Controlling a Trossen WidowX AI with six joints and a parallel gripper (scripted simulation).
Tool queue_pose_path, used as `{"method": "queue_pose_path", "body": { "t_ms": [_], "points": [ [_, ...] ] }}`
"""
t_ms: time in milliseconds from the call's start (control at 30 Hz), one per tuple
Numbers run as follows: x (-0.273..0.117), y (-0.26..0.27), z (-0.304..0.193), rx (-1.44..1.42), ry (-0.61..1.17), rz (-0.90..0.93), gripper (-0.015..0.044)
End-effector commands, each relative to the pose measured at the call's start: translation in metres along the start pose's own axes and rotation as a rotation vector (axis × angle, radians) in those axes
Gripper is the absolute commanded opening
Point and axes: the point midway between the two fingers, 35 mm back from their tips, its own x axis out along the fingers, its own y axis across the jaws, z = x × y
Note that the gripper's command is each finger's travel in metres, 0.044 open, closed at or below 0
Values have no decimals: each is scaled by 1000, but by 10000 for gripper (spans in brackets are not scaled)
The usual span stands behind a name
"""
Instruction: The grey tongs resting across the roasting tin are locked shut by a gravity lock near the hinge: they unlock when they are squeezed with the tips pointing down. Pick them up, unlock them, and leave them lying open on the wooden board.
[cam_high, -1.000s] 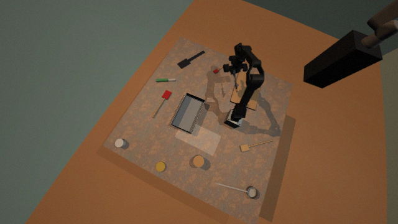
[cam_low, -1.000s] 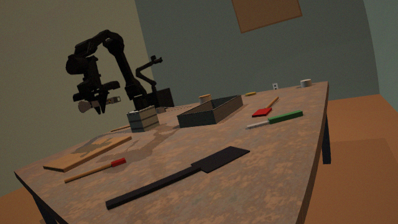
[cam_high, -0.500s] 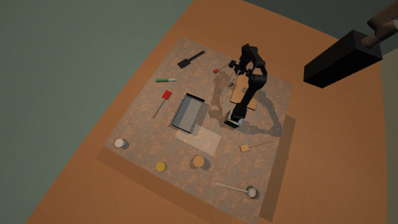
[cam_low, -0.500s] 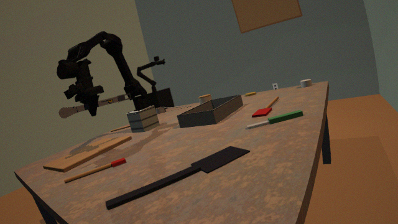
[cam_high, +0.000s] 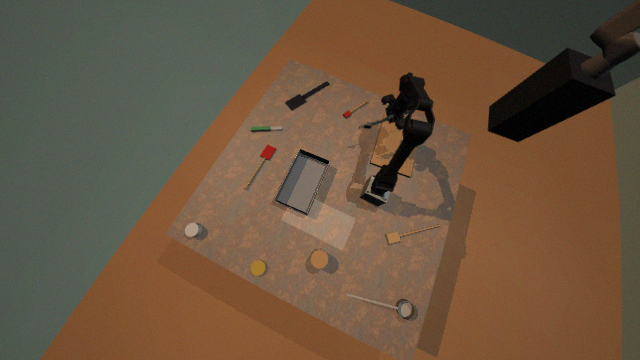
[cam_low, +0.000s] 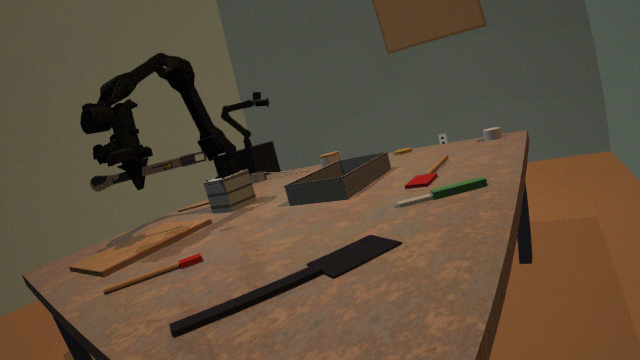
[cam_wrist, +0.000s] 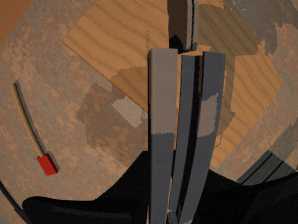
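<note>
Mottled brown tabletop (cam_high: 235, 210) (cam_low: 302, 285) (cam_wrist: 60, 75), grey-green wall (cam_low: 320, 75) behind, jaws (cam_high: 389, 119) (cam_low: 139, 186) clamped on the grey tongs (cam_high: 370, 123) (cam_low: 172, 164) above the wooden board (cam_high: 387, 145) (cam_low: 145, 245) (cam_wrist: 110, 45).

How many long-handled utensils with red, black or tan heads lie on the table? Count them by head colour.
Red: 2, the larger red-headed utensil and the smaller red-headed utensil
Black: 1, the black turner
Tan: 1, the tan-headed utensil
Total: 4
</note>
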Motion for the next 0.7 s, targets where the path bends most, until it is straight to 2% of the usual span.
{"method": "queue_pose_path", "body": {
  "t_ms": [0, 667],
  "points": [
    [0, -6, 8, 166, 4, 4, -150],
    [0, -44, 50, 1020, 0, 0, -150]
  ]
}}
